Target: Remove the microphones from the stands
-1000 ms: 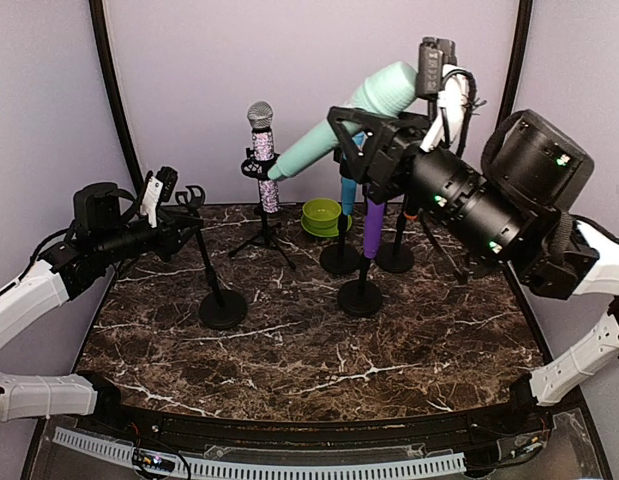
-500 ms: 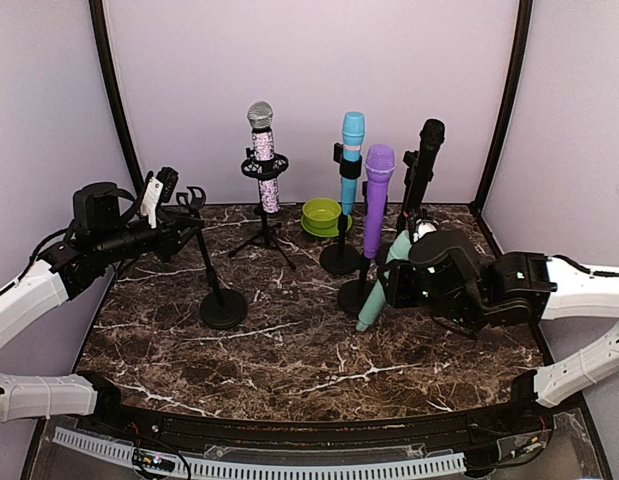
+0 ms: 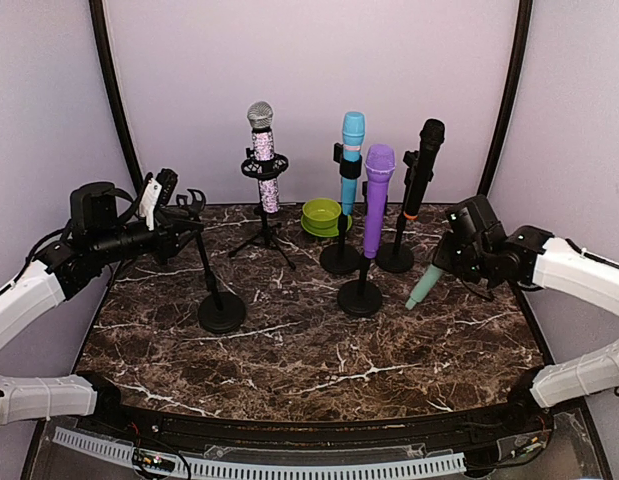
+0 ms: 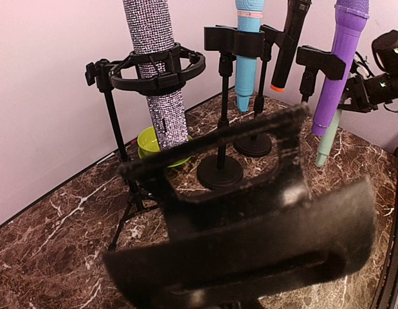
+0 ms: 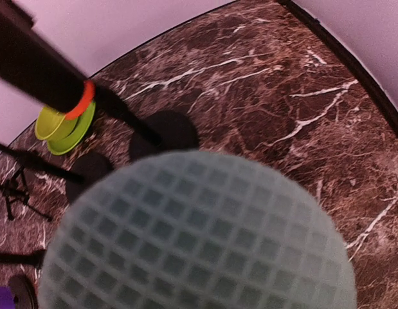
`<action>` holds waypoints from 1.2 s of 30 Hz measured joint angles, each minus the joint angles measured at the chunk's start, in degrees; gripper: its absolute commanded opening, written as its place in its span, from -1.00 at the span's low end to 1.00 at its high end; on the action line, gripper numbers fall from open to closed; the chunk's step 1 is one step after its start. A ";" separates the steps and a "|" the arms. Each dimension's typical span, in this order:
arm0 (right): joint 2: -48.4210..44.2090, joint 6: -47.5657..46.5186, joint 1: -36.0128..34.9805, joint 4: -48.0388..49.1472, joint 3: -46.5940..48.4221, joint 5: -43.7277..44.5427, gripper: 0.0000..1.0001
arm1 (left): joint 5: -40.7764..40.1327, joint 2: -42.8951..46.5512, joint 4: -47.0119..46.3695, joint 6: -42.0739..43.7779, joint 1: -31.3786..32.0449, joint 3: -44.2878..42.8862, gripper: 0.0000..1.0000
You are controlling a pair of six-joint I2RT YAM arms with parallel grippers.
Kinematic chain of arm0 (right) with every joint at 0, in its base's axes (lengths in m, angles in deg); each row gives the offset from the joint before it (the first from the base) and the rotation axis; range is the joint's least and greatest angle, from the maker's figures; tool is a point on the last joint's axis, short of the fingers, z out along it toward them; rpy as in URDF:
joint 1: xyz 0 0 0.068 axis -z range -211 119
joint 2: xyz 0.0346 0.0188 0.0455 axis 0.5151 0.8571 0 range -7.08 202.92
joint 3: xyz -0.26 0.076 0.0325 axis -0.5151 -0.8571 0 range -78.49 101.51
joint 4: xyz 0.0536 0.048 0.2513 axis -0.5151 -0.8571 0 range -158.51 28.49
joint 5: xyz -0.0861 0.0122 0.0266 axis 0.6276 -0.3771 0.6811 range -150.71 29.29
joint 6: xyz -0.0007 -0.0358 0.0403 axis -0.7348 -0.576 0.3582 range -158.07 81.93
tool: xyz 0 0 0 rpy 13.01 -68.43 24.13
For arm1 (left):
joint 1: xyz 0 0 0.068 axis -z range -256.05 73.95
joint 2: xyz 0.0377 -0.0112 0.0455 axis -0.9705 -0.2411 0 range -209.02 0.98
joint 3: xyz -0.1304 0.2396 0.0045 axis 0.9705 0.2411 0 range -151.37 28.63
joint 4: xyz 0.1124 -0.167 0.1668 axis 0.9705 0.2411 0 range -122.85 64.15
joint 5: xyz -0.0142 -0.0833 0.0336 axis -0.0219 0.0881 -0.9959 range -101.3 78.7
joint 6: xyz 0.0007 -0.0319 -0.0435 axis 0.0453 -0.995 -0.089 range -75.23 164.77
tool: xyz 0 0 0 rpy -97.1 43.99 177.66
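The mint-green microphone point(image 3: 424, 288) is off its stand, tilted with its handle end low over the right side of the table. My right gripper point(image 3: 452, 261) is shut on it. Its mesh head point(image 5: 199, 238) fills the right wrist view and hides the fingers. The empty black stand point(image 3: 208, 272) stands at the left on a round base. My left gripper point(image 3: 179, 234) is shut on its upper pole, just below the clip. That clip point(image 4: 250, 212) sits blurred across the foreground of the left wrist view.
Other microphones stand in stands at the back: a glitter one point(image 3: 261, 150) on a tripod, then blue point(image 3: 351, 160), purple point(image 3: 376, 195) and black point(image 3: 421, 165). A green bowl point(image 3: 321, 216) sits behind them. Purple walls enclose the marble table point(image 3: 319, 360).
My right arm came down from high up near the camera with the mint microphone, passed the purple stand's base, and moved to the right. The left arm has not moved.
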 measured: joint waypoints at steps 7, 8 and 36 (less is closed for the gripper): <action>11.69 -2.73 16.76 6.12 1.68 -7.32 -1.00 | 1.86 0.00 0.70 0.17 0.00 -0.09 -0.92; 15.32 -3.10 18.78 6.16 3.87 -8.76 -1.00 | 2.10 0.00 0.70 0.33 -0.02 -0.07 -0.88; 53.20 -14.29 27.96 0.85 34.45 -22.71 0.72 | 7.30 5.05 5.44 2.32 -0.02 -1.44 0.54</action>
